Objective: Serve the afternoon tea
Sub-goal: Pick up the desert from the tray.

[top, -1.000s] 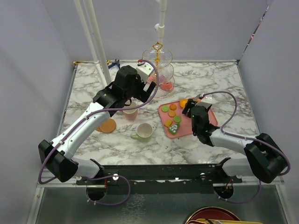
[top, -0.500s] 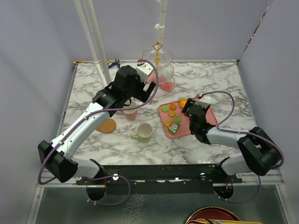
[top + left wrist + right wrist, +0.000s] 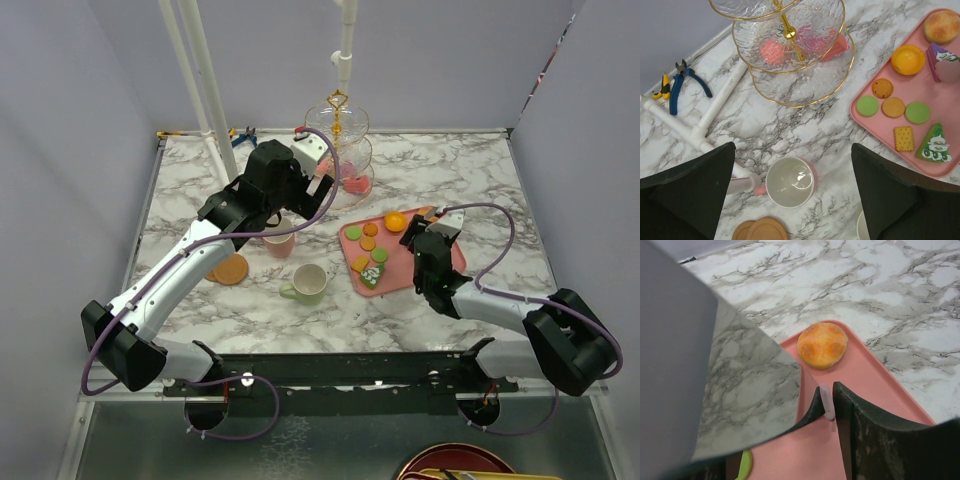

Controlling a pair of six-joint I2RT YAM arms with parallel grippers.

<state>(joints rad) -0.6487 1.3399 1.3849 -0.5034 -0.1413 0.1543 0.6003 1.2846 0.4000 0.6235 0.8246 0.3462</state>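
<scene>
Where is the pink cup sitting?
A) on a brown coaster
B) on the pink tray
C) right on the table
C: the pink cup stands on the bare marble table, and the coasters lie stacked beside it, not under it.
</scene>
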